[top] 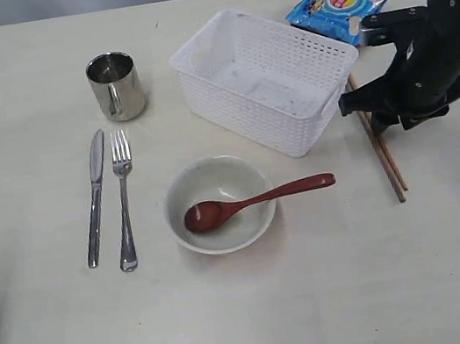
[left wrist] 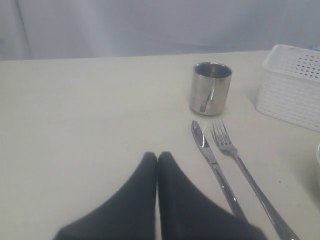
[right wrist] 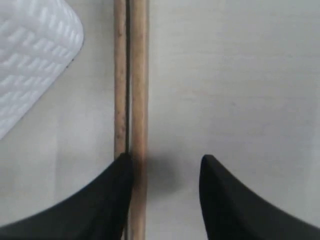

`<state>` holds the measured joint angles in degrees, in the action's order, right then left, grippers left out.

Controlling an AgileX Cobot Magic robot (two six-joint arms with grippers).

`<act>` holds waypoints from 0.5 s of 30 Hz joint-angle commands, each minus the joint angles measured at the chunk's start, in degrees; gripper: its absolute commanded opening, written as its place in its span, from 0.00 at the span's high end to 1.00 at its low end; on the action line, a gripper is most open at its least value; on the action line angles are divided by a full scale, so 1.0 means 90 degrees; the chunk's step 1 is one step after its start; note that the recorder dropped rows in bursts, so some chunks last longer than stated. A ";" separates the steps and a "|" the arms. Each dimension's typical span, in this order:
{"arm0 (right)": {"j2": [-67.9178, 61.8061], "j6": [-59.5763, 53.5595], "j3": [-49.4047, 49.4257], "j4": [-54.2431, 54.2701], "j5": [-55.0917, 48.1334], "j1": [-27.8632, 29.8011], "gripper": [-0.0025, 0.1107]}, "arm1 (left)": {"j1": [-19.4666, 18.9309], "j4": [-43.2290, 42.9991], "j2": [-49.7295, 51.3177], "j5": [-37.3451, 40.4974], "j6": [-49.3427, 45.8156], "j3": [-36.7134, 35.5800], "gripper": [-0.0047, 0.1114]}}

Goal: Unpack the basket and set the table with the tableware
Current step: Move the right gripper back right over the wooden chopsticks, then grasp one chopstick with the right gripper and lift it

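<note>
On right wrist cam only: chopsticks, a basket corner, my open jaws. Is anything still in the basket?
Observer: No. In the exterior view the basket is empty.
Operator: And the left arm? I can't see it at all.
Observer: Its own wrist view shows the left gripper with jaws shut on nothing, over the table, just short of the knife and fork.
</note>
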<state>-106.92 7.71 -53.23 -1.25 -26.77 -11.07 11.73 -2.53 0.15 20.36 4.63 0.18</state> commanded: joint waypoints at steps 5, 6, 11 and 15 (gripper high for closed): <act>-0.0011 -0.0096 0.0002 -0.0173 0.0018 -0.0116 0.61 | 0.0032 -0.0053 -0.0017 -0.0068 0.0027 -0.0021 0.96; -0.0011 -0.0039 0.0002 -0.0281 0.0037 -0.0116 0.61 | 0.0032 -0.0053 -0.0017 -0.0068 0.0027 -0.0021 0.96; -0.0011 -0.0003 0.0002 -0.0374 0.0138 -0.0116 0.61 | 0.0032 -0.0053 -0.0017 -0.0068 0.0027 -0.0021 0.96; -0.0011 -0.0003 0.0002 -0.0374 0.0163 -0.0116 0.61 | 0.0032 -0.0053 -0.0017 -0.0068 0.0027 -0.0021 0.96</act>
<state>-106.92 7.58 -53.23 -3.88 -25.97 -12.28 11.73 -2.53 0.15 20.36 4.63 0.18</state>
